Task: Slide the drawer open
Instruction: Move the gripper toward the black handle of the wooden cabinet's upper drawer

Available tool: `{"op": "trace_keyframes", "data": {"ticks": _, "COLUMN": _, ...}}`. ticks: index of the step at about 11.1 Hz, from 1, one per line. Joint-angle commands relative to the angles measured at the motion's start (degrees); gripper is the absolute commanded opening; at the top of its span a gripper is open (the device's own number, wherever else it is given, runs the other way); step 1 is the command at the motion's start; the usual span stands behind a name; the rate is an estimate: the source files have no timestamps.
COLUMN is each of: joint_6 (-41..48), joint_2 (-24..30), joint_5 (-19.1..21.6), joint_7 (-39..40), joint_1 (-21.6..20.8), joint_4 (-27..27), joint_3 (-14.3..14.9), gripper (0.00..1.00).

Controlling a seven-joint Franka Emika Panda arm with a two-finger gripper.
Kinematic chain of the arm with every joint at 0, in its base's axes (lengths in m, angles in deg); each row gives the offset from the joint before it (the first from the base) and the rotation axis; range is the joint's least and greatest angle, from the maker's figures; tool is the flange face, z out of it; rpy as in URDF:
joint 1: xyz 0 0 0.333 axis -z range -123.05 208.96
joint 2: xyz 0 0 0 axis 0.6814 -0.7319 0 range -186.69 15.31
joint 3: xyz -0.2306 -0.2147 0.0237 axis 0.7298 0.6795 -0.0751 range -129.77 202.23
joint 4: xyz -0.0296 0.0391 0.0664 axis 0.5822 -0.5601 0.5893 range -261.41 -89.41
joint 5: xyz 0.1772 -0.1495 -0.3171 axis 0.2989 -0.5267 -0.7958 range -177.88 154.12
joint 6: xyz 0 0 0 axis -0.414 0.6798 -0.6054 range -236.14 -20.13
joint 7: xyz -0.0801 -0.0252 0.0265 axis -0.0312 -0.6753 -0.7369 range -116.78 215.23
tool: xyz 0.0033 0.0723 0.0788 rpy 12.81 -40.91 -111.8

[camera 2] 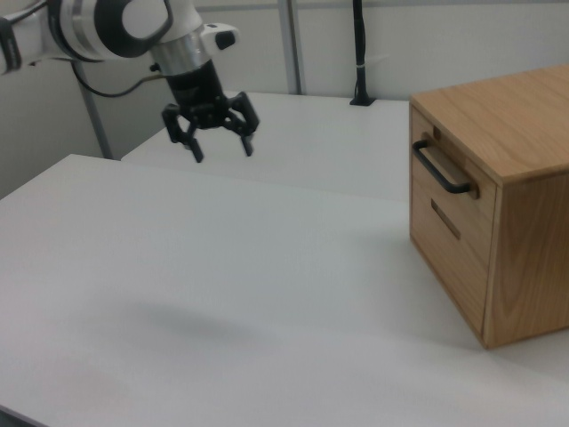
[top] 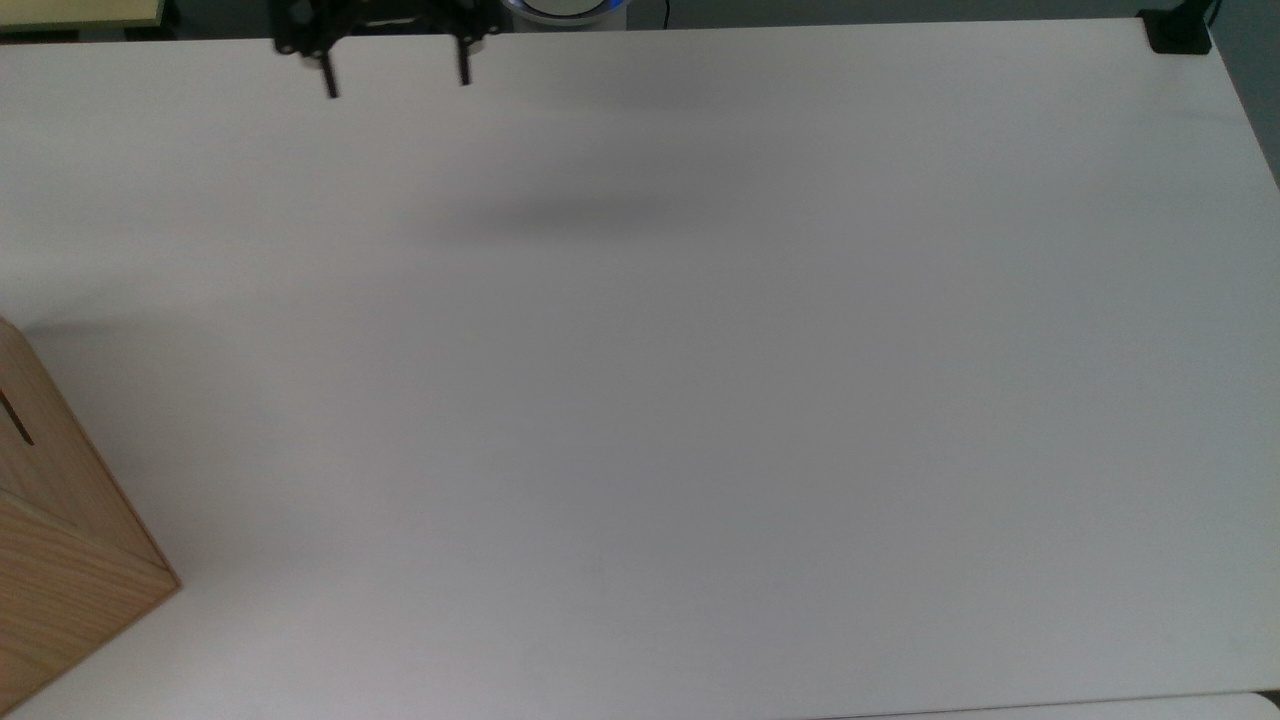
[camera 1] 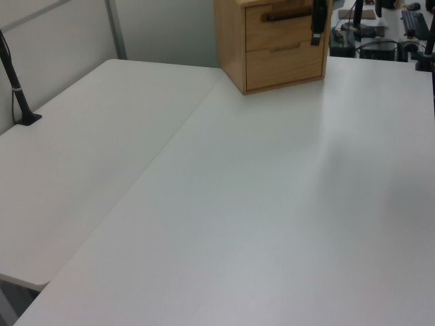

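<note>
The drawer [camera 2: 442, 200] is the upper front of a pale-wood cabinet [camera 2: 524, 124] at the right view's right. It carries a black bar handle [camera 2: 442, 169] and sits flush, shut. In the left view the drawer [camera 1: 282, 28] is at the top, its handle [camera 1: 289, 15] partly hidden by my gripper. My gripper [camera 2: 220, 148] hangs open and empty well above the white table [camera 2: 222, 285], far to the drawer's left in the right view. The top view shows the gripper [top: 396, 80] at the table's upper edge and a corner of the cabinet [top: 60, 540] at the lower left.
Below the handled drawer is a second front with a narrow slot [camera 2: 444, 220]. A black clamped post [camera 1: 17, 88] stands on an adjoining white table [camera 1: 88, 149]. The gripper's shadow [top: 570, 215] lies on the table in the top view.
</note>
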Motion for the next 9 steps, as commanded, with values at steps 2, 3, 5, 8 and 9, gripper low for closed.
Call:
{"op": "trace_keyframes", "data": {"ticks": 2, "joint_6": -17.08, "joint_2": -3.35, "joint_5": -9.70, "joint_7": 12.54, "joint_1": -0.53, "joint_4": 0.01, "joint_3": 4.16, "gripper": 1.00}}
{"op": "trace_keyframes", "data": {"ticks": 3, "joint_6": -21.49, "joint_2": -4.05, "joint_5": -11.11, "joint_7": 15.26, "joint_1": -0.53, "joint_4": 0.01, "joint_3": 5.75, "gripper": 1.00}}
{"op": "trace_keyframes", "data": {"ticks": 5, "joint_6": -31.15, "joint_2": -6.59, "joint_5": -13.31, "joint_7": 16.96, "joint_1": -0.53, "joint_4": 0.01, "joint_3": 9.53, "gripper": 0.98}}
{"op": "trace_keyframes", "data": {"ticks": 8, "joint_6": -44.26, "joint_2": -12.74, "joint_5": -14.89, "joint_7": 18.18, "joint_1": -0.53, "joint_4": 0.09, "joint_3": 14.55, "gripper": 0.92}}
{"op": "trace_keyframes", "data": {"ticks": 9, "joint_6": -47.08, "joint_2": -13.89, "joint_5": -16.21, "joint_7": 18.36, "joint_1": -0.44, "joint_4": 0.09, "joint_3": 15.25, "gripper": 0.86}}
